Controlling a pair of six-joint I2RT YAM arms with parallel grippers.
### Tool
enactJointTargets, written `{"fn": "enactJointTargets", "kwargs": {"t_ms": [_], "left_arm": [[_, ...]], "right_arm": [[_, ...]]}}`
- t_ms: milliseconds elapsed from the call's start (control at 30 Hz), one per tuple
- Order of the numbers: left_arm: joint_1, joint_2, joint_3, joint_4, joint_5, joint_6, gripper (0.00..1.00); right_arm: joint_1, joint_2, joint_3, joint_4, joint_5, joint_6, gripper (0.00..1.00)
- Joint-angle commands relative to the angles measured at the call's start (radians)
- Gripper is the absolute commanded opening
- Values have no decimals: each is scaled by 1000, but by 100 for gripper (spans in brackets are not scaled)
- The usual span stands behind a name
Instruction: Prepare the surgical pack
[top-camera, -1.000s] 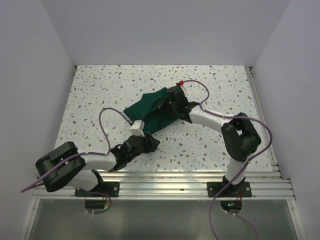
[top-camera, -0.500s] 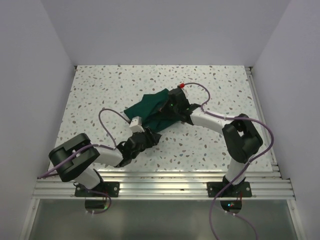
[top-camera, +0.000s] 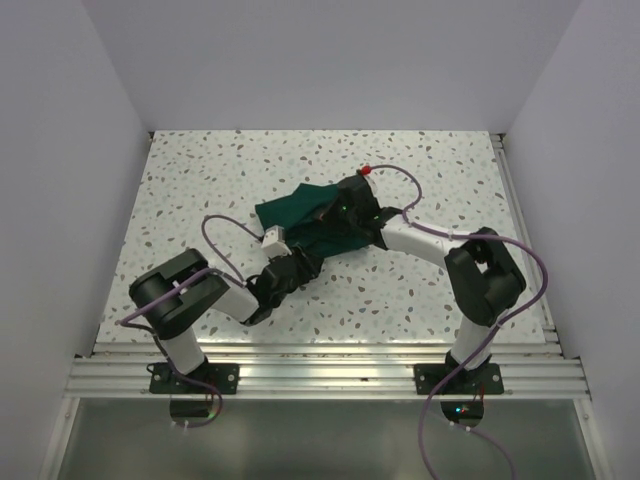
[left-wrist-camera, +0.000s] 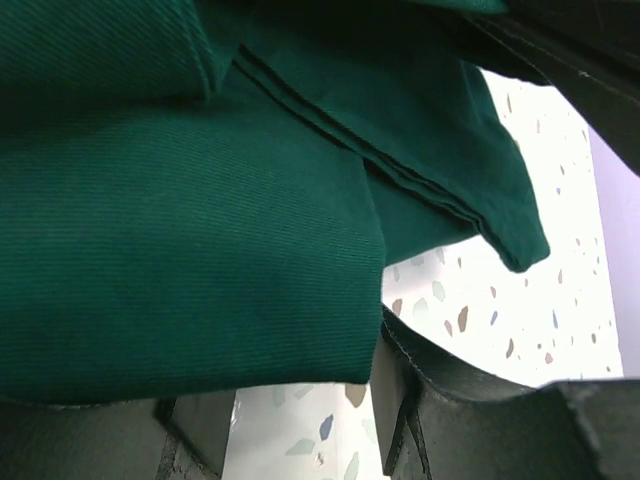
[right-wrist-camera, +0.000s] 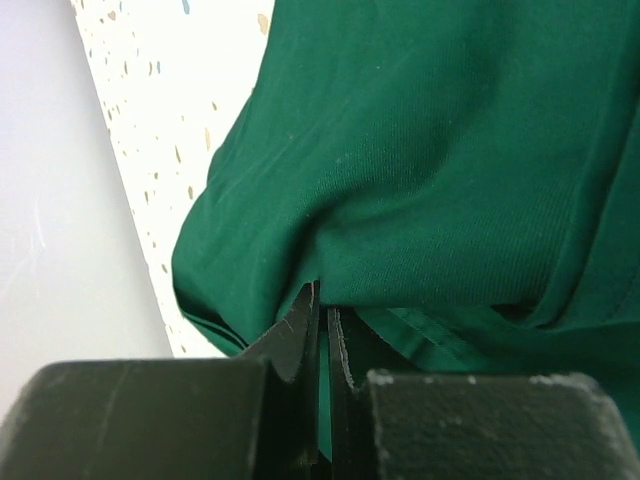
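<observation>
The green cloth (top-camera: 300, 212) lies as a folded bundle in the middle of the speckled table (top-camera: 200, 170) (whatever it wraps is hidden). The right gripper (right-wrist-camera: 322, 305) pinches a fold at the bundle's far right side, its fingers almost meeting. The left gripper (left-wrist-camera: 295, 405) sits at the near edge with its fingers apart. The cloth's hem lies over the tip of one of them, and bare table shows between them.

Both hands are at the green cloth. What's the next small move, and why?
Probably close the left hand on the near edge of the green cloth: its fingers stand apart at that edge, while the right hand pinches the far side.
</observation>
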Motion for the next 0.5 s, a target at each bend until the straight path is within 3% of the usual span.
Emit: {"fn": "enactJointTargets", "kwargs": {"t_ms": [0,467], "left_arm": [[4,64,35,108,-46,-11,54],[4,152,119,-13,-220,-113,53]], "right_arm": [[11,-3,52,21,-54,33,0],[66,34,72,19,-28,80,0]]}}
